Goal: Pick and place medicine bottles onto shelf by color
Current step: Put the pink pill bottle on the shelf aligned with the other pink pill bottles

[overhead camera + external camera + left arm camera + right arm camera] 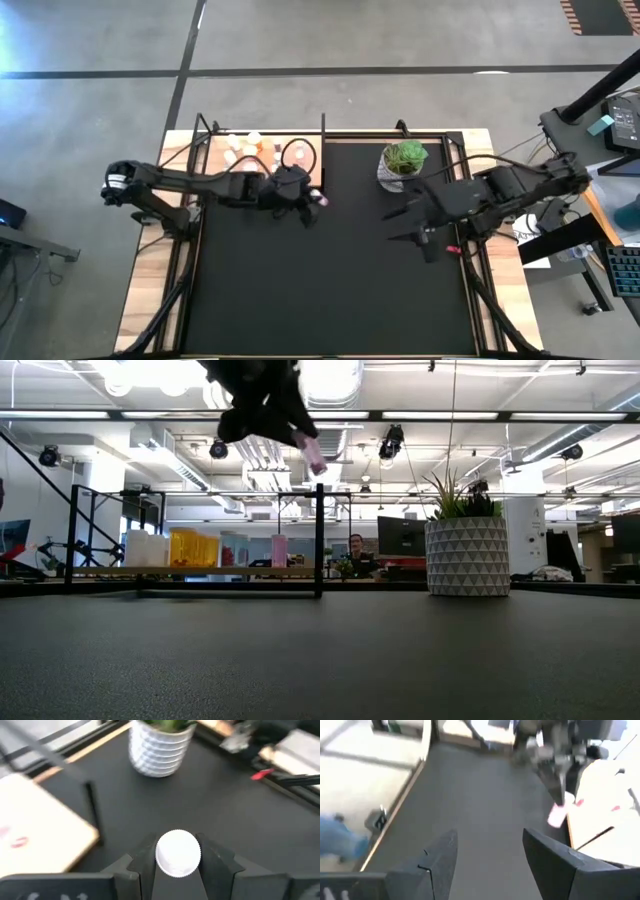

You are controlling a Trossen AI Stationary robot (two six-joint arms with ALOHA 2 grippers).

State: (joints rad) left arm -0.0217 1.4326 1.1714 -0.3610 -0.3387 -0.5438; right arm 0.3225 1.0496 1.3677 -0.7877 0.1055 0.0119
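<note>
Several bottles (243,148) stand on the shelf (215,150) from above. At table level, the left gripper (300,442) hangs high, clamping a pink bottle (314,457). Right gripper (490,852) spread wide, holding nothing.

Matt black table mat (330,270), pale wood shelf (35,825) — ridged white bottle cap (178,853)

The desk (330,290) wears a black mat over pale wood edges. The held bottle (178,853) shows a white ribbed cap; its body reads pink. The pot (467,556) is white, triangle-patterned, with a green plant. The shelf (35,825) is pale tan.
</note>
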